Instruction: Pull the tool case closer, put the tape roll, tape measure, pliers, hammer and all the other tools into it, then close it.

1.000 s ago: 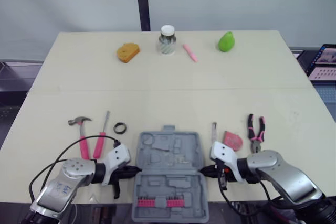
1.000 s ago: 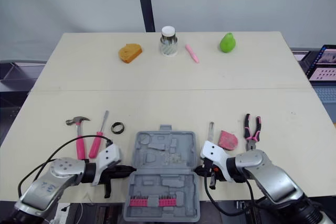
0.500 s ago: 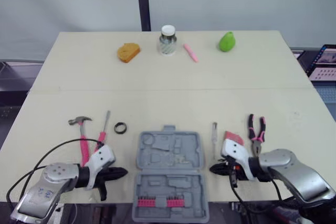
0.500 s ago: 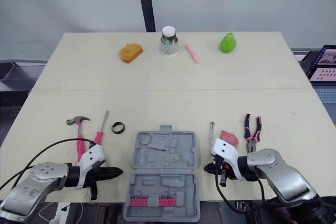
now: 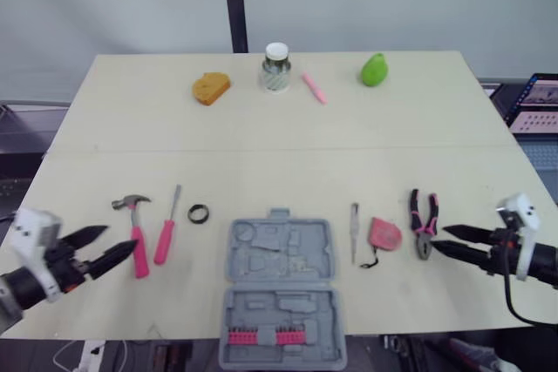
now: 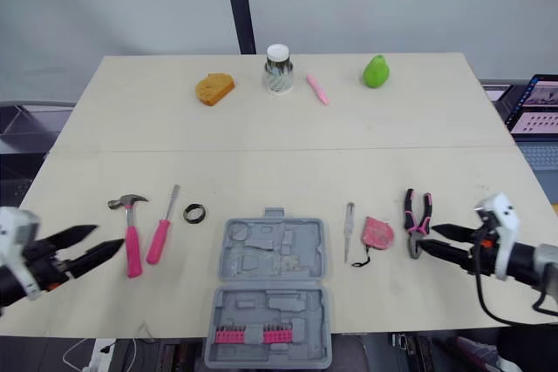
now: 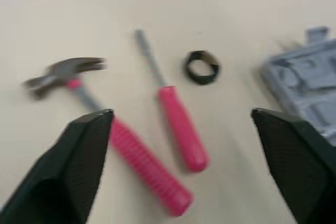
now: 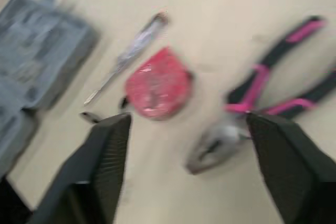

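The left gripper [image 5: 120, 240] sits low at the robot's far left, its two black fingers [image 5: 87, 236] spread apart and pointing inward to the right, with the white wrist block [image 5: 35, 231] behind them. The right gripper [image 5: 439, 239] mirrors it at the far right, fingers parted and pointing inward to the left, a white block [image 5: 520, 215] on its wrist. Both are empty.
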Tool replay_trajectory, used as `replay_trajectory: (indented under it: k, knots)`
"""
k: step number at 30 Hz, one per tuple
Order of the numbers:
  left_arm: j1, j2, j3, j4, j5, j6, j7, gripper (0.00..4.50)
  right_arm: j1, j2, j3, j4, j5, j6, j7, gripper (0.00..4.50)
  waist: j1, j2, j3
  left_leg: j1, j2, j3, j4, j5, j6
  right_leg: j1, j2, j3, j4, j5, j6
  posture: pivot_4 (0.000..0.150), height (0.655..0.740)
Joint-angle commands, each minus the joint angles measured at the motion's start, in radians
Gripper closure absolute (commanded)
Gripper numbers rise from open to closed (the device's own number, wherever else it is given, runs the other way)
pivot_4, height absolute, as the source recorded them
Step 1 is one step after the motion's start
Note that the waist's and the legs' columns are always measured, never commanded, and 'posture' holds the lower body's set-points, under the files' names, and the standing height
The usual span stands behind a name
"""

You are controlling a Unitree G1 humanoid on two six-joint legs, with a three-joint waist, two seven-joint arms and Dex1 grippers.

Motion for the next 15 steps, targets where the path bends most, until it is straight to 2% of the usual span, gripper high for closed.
replay_trajectory:
  k: [1, 7, 15]
  knots:
    - [0.03, -0.013, 0.09, 0.072, 0.024, -0.068, 0.028, 0.0, -0.048, -0.003, -0.042, 0.146, -0.046, -0.109, -0.038, 0.02, 0.0, 0.0, 0.0, 0.0, 0.0, 0.0, 0.0, 0.0, 0.0, 0.0, 0.0, 0.0, 0.0, 0.0, 0.0, 0.15, 0.74]
    - [0.028, -0.069, 0.132, 0.206, 0.067, -0.189, 0.113, 0.0, -0.146, 0.04, -0.042, 0.342, -0.101, -0.255, -0.132, 0.02, 0.0, 0.0, 0.0, 0.0, 0.0, 0.0, 0.0, 0.0, 0.0, 0.0, 0.0, 0.0, 0.0, 0.0, 0.0, 0.15, 0.74]
    - [0.021, -0.095, 0.055, 0.234, 0.071, -0.234, 0.135, 0.0, -0.151, 0.076, -0.03, 0.336, -0.106, -0.272, -0.146, 0.02, 0.0, 0.0, 0.0, 0.0, 0.0, 0.0, 0.0, -0.001, 0.0, 0.0, -0.001, 0.0, 0.0, 0.0, 0.0, 0.15, 0.74]
